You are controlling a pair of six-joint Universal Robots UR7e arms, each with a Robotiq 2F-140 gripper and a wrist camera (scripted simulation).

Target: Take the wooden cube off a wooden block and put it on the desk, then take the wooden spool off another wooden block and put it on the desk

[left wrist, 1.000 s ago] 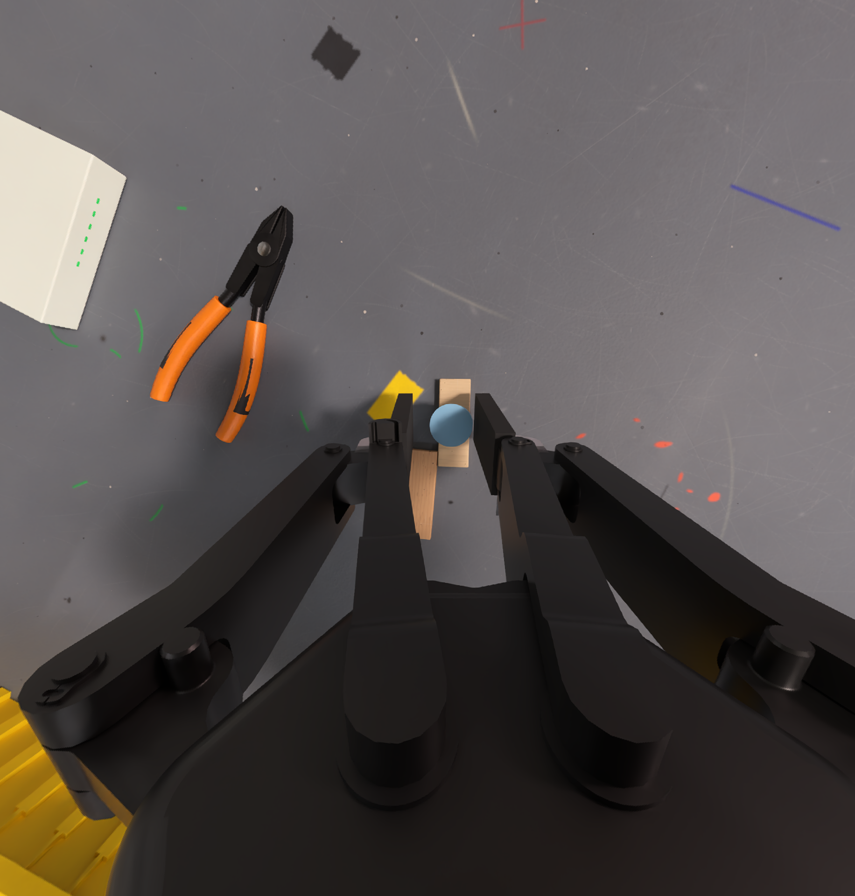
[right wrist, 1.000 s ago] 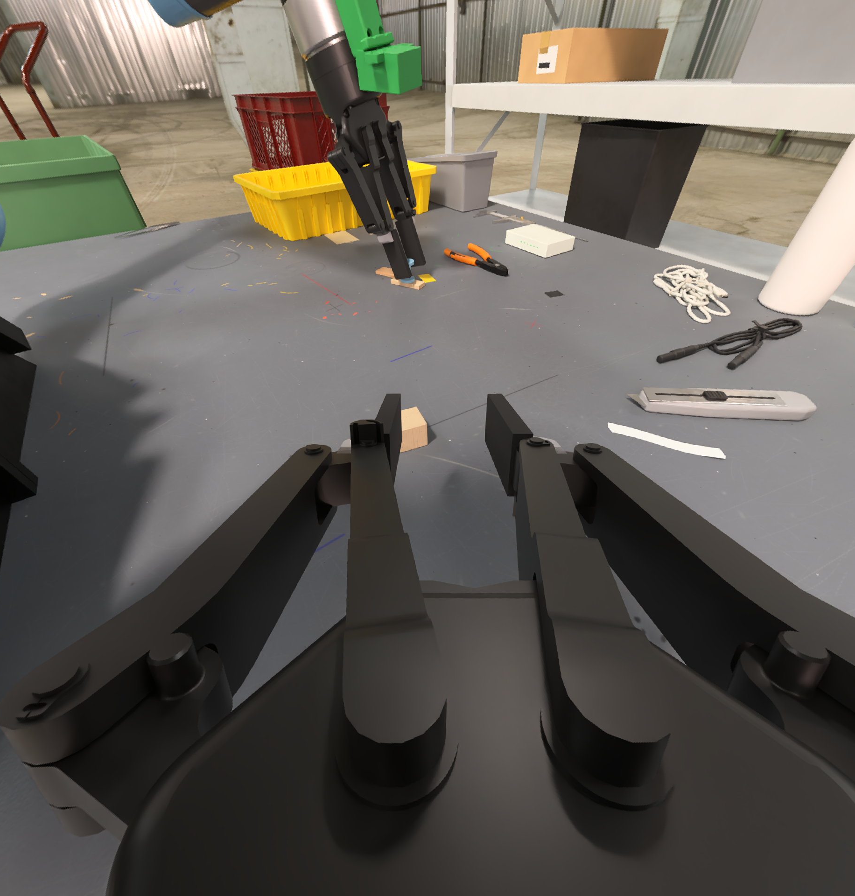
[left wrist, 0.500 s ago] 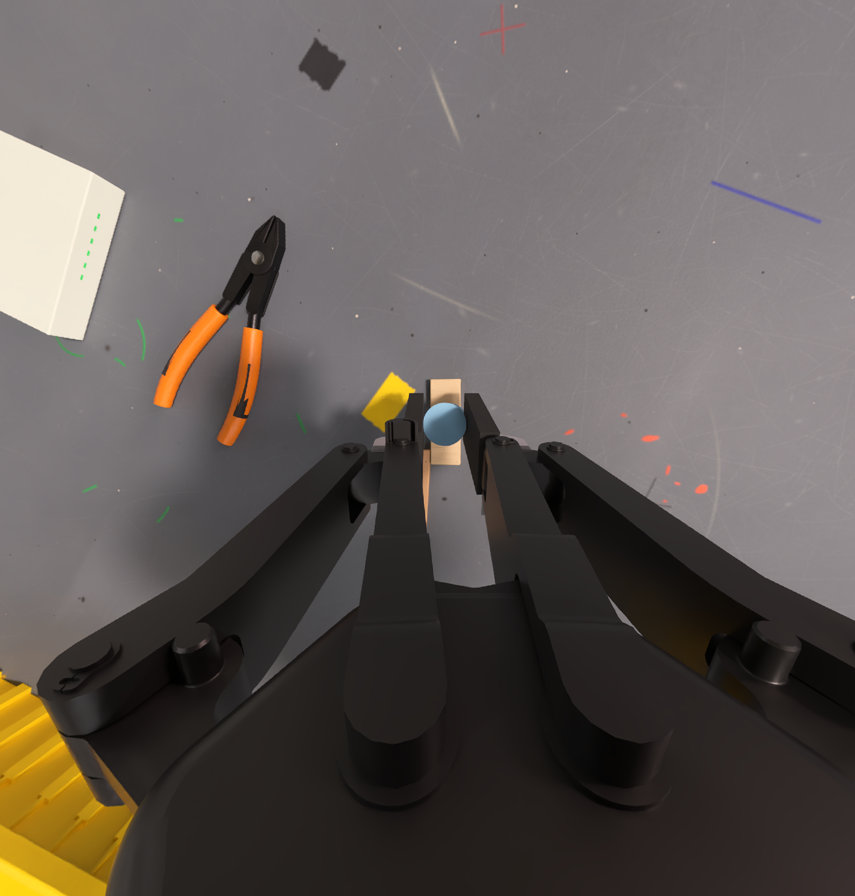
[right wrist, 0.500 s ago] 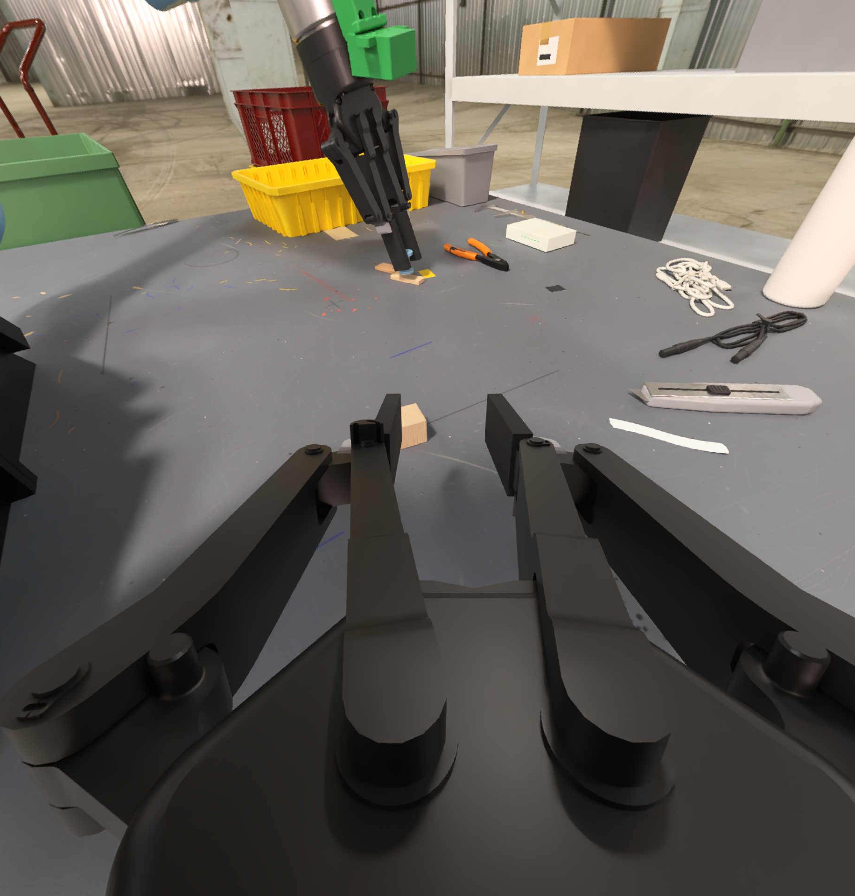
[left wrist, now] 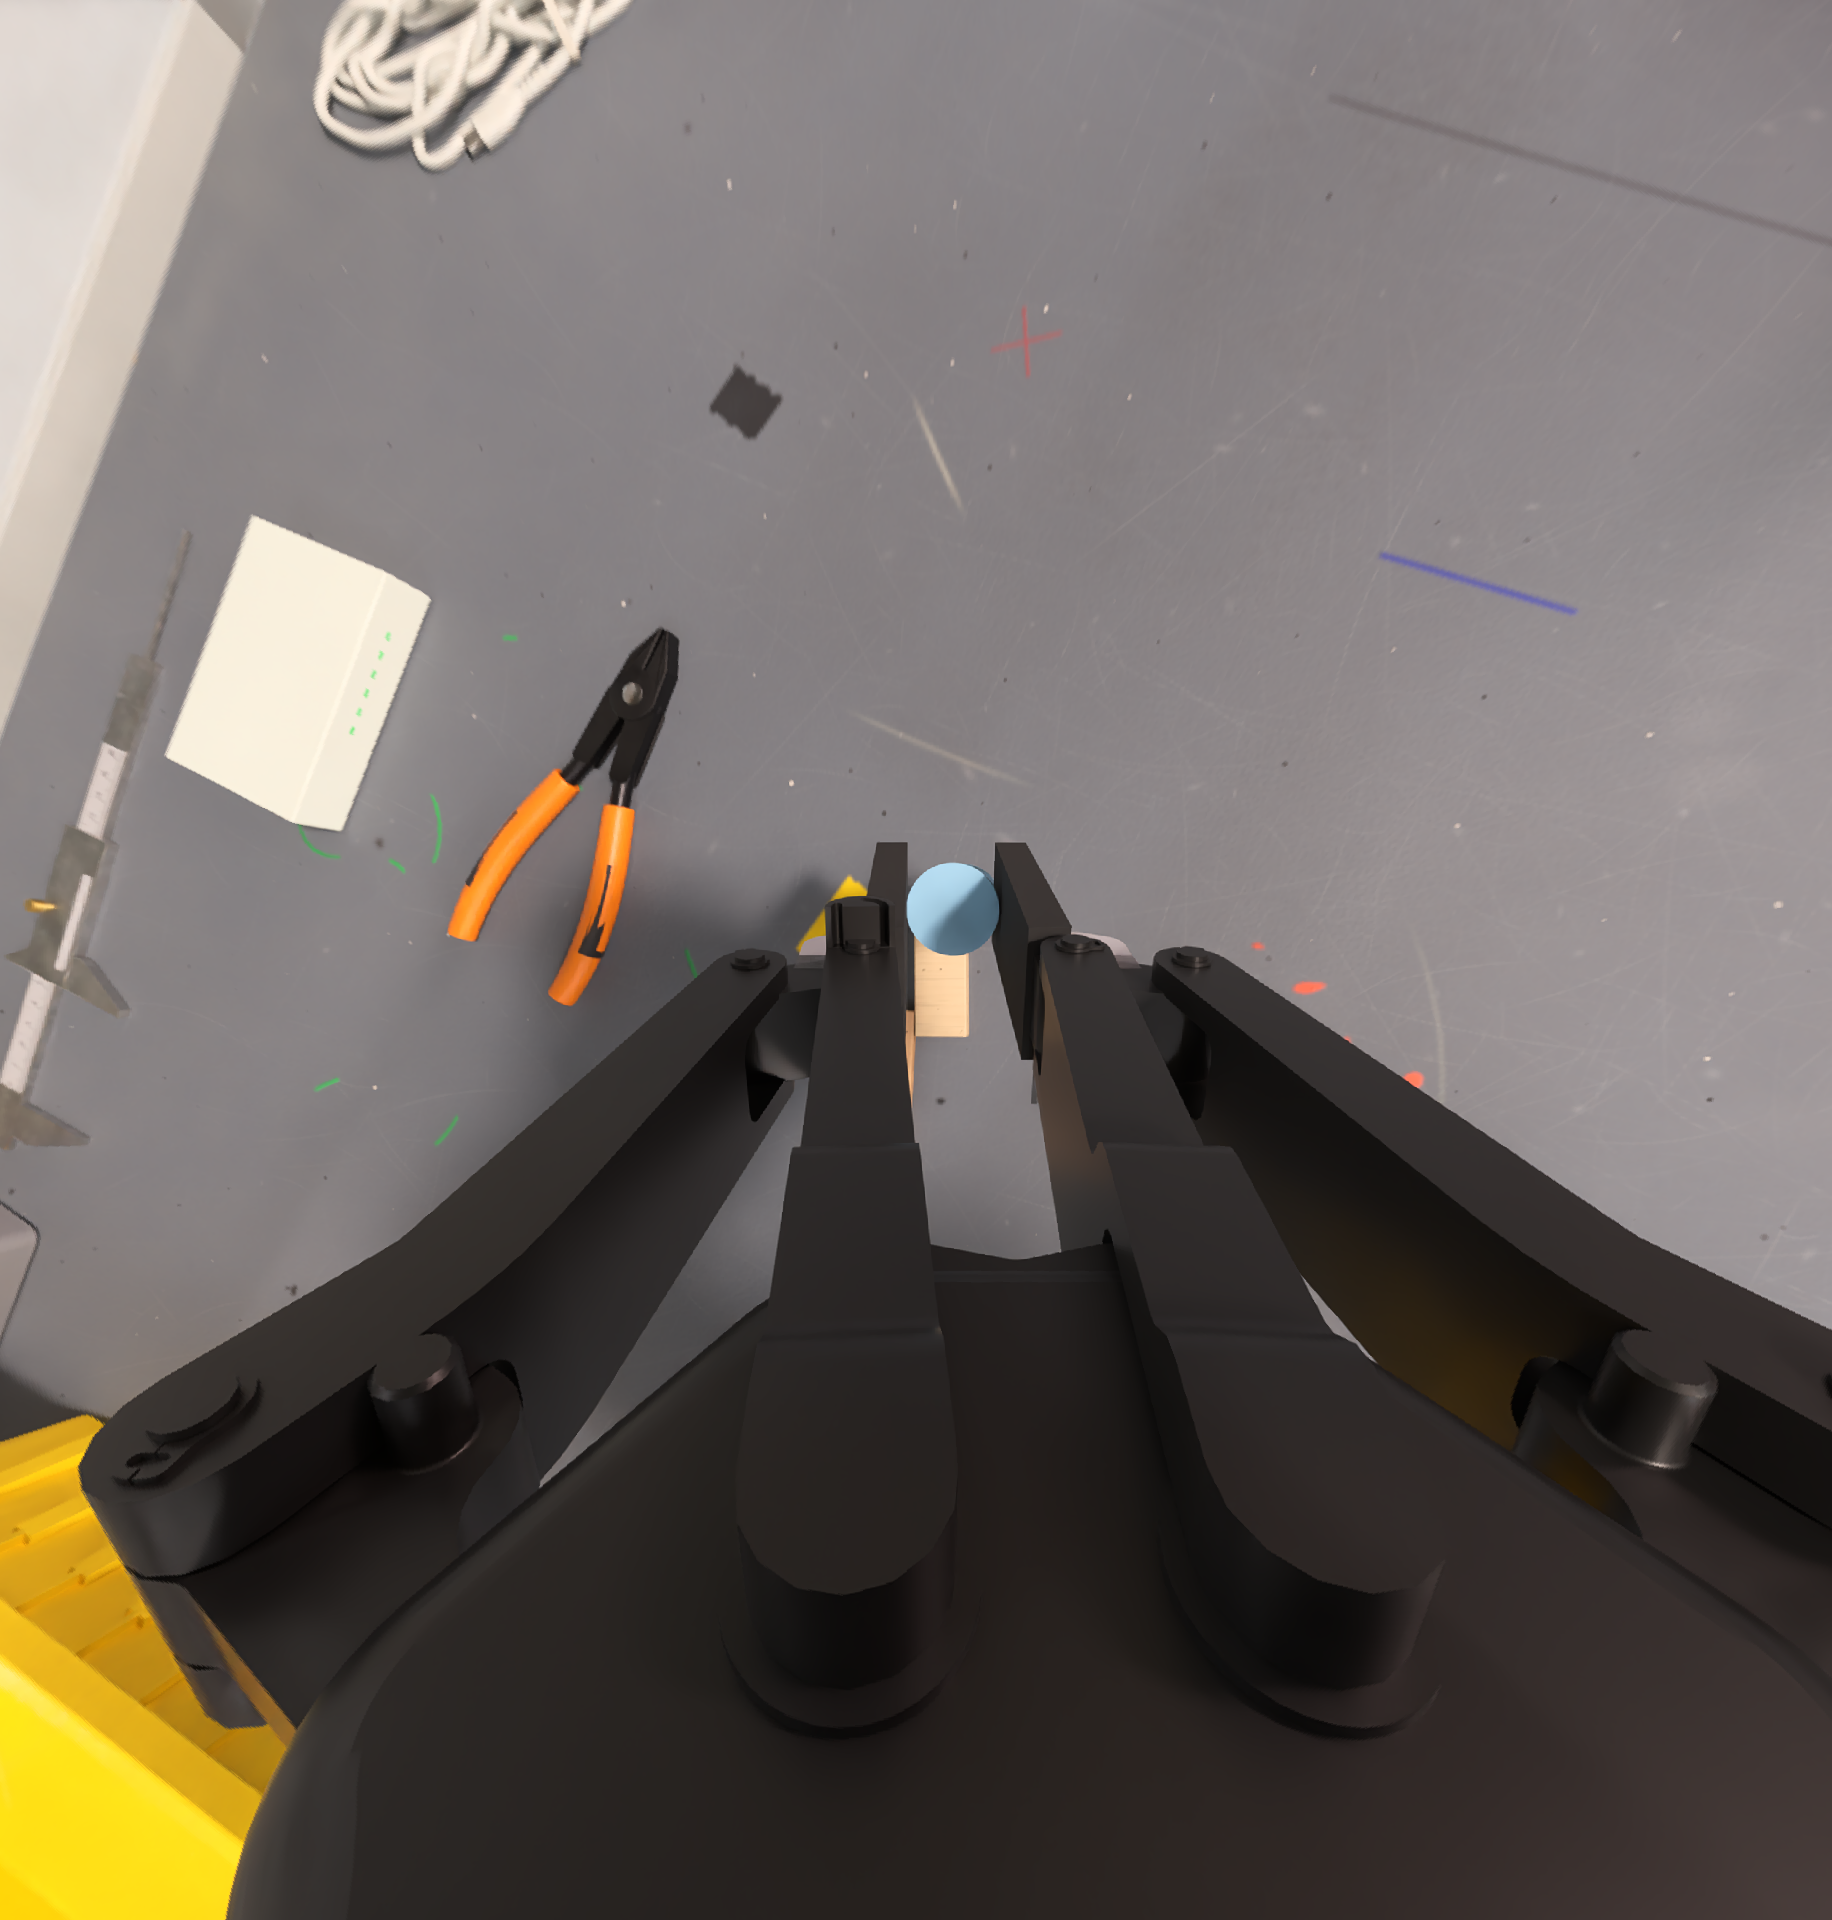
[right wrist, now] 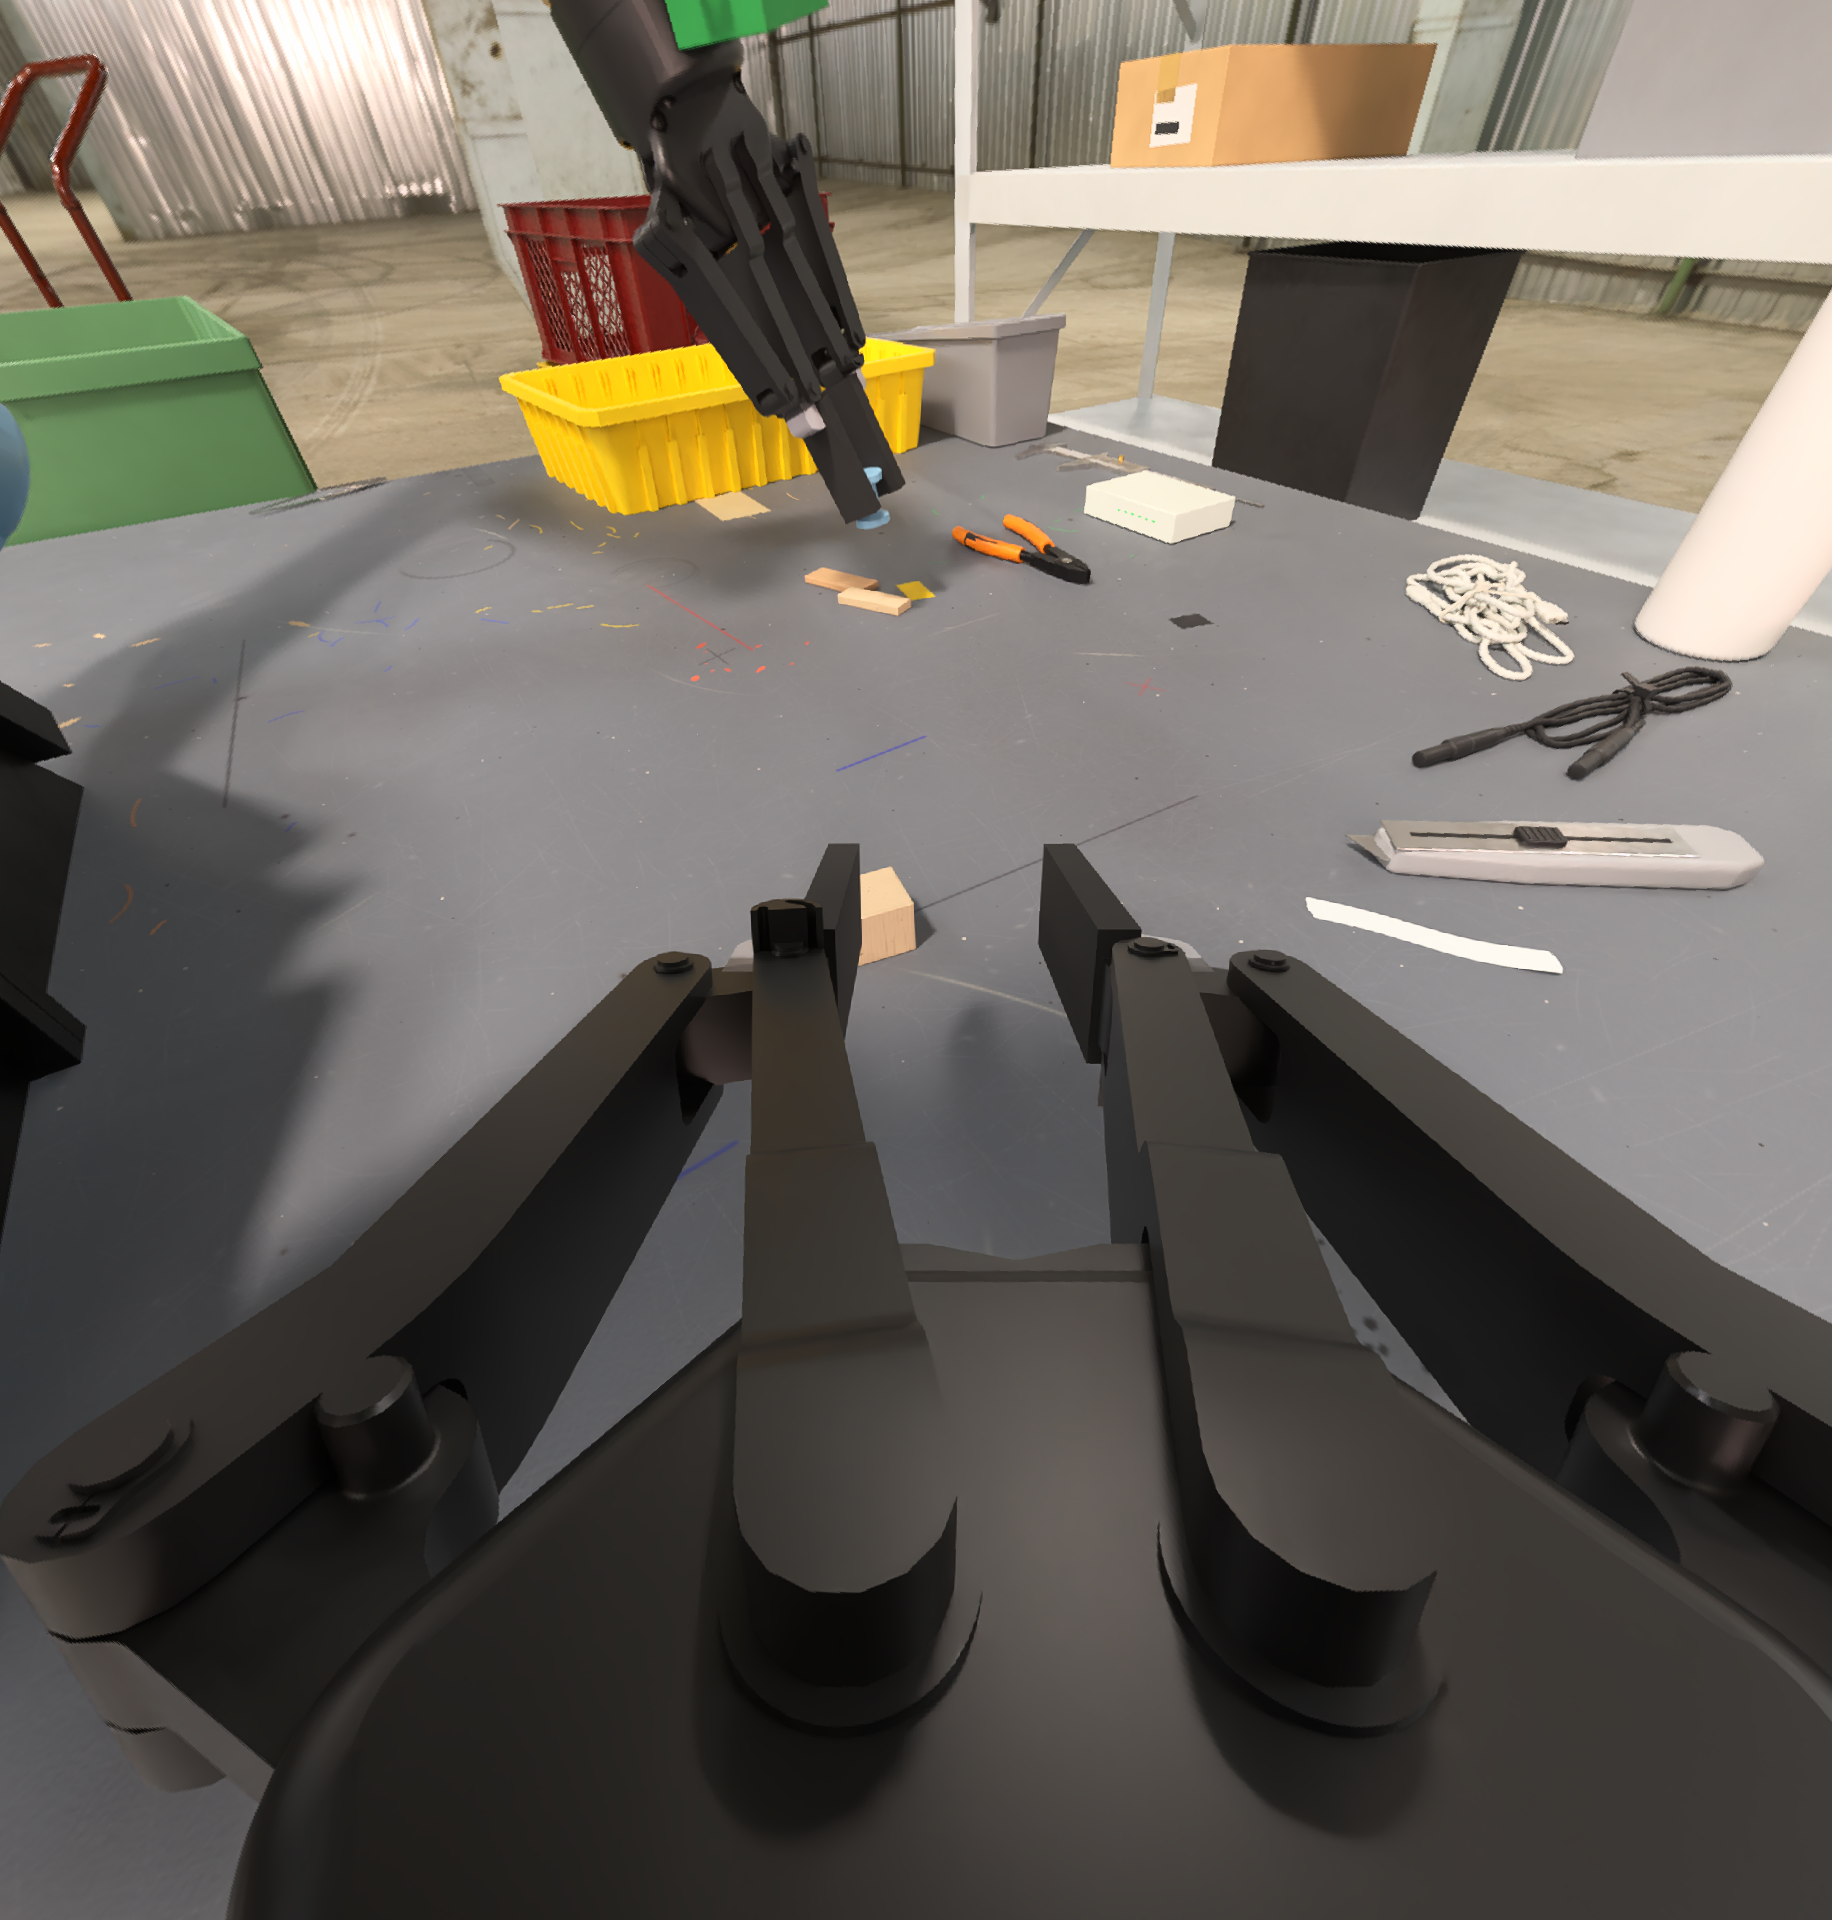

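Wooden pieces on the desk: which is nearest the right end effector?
The cube, right at the end effector; both flat blocks lie far off by the pliers.

orange-handled pliers [left wrist: 590, 805] are lying near the desk's far edge, just beside a white box [left wrist: 294, 675]. a steel caliper [left wrist: 65, 862] is lying beyond the box, right along that edge. a yellow crate [right wrist: 699, 426] is sitting at the far edge. a white cable coil [right wrist: 1492, 613] and a black cable [right wrist: 1608, 719] are resting toward the right edge, with a grey utility knife [right wrist: 1561, 854] and a white strip [right wrist: 1431, 935] lying nearer.
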